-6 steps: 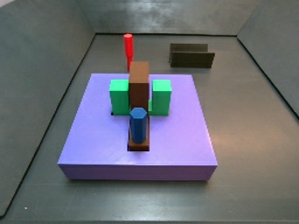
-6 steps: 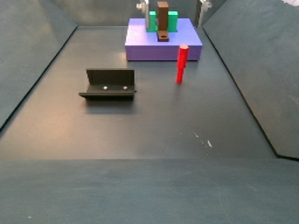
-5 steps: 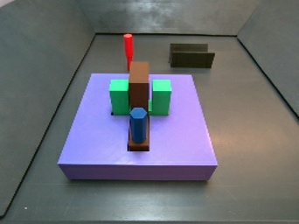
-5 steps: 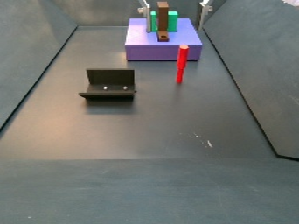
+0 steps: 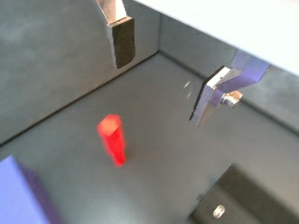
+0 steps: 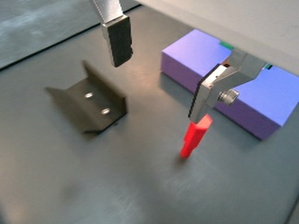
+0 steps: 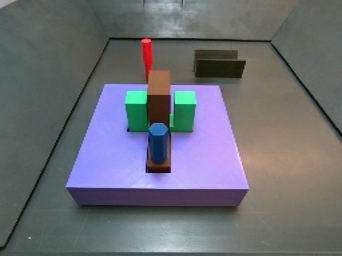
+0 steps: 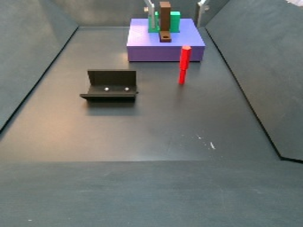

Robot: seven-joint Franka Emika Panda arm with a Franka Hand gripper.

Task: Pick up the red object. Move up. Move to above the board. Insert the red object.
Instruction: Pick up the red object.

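Nothing has shifted since the earlier frames: the red object point(image 8: 183, 64) stands upright on the floor just beside the purple slab point(image 7: 160, 160). Above it the gripper point(image 6: 162, 74) hangs released and empty, so the pick has not begun

Red object point(image 7: 147, 57) bright red; board point(image 7: 159, 100) brown; slab point(image 7: 201, 160) purple; blocks point(image 7: 136, 110) green; peg point(image 7: 158, 142) blue; fixture point(image 8: 110, 86) dark; gripper point(image 6: 163, 74) silver.
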